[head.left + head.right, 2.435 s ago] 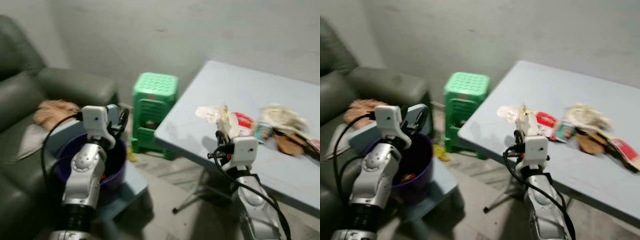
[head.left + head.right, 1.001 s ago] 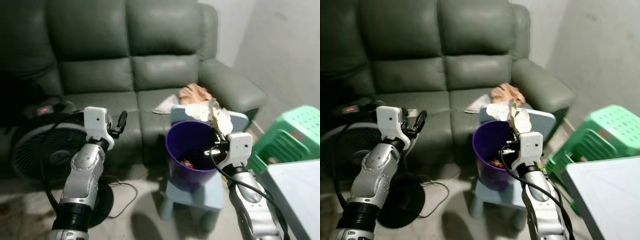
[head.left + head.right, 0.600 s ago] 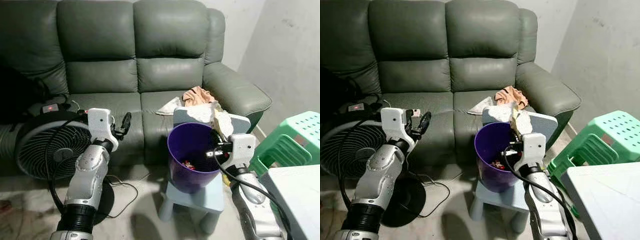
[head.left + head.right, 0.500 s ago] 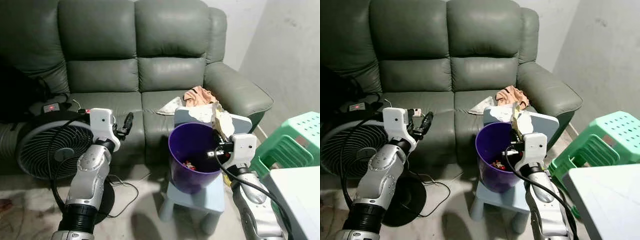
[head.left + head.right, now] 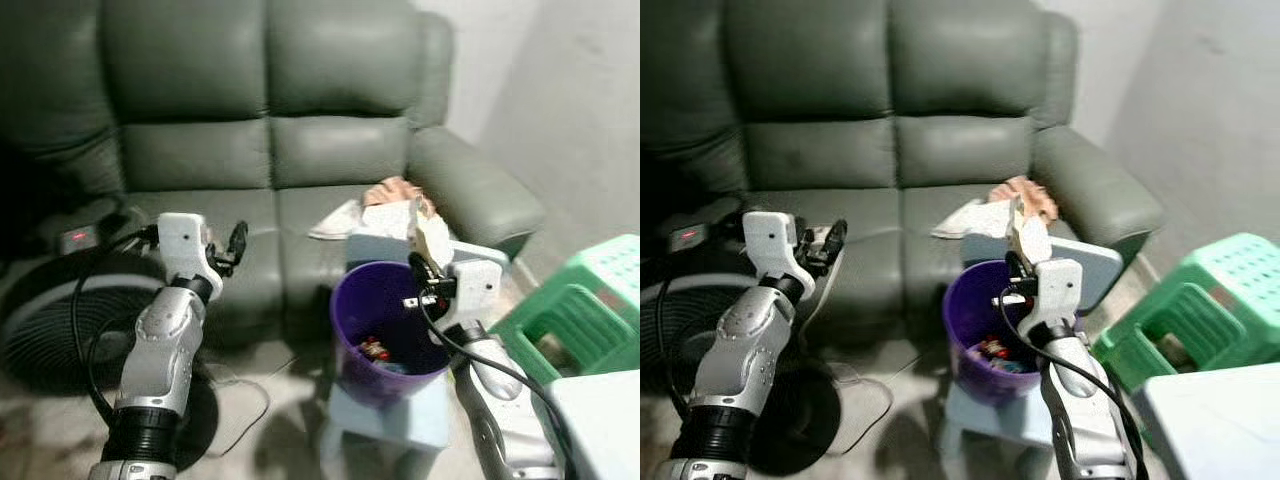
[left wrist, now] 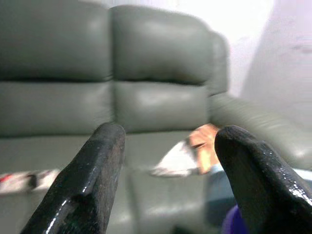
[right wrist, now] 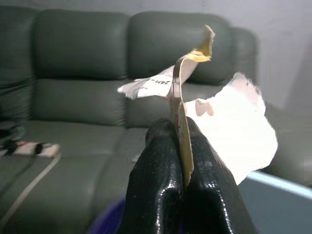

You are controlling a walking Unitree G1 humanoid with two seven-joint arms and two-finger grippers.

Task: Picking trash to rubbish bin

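One piece of trash, a crumpled wrapper (image 5: 428,232), is pinched in the right pincer (image 5: 418,268), held over the far rim of the purple rubbish bin (image 5: 352,305). Some scraps (image 5: 374,351) already lie in the bin's bottom. Bin stands on a pale blue stool (image 5: 385,418) before the grey-green sofa (image 5: 270,120). Left pincer (image 5: 238,243) raised beside the sofa seat, carrying nothing.

Left wrist view: fingers (image 6: 92,170) spread wide, nothing between them.

Right wrist view: fingers (image 7: 158,195) pressed together on the wrapper's edge (image 7: 178,109); bin rim just below.

Judgement: carrying done; release into the bin remains.
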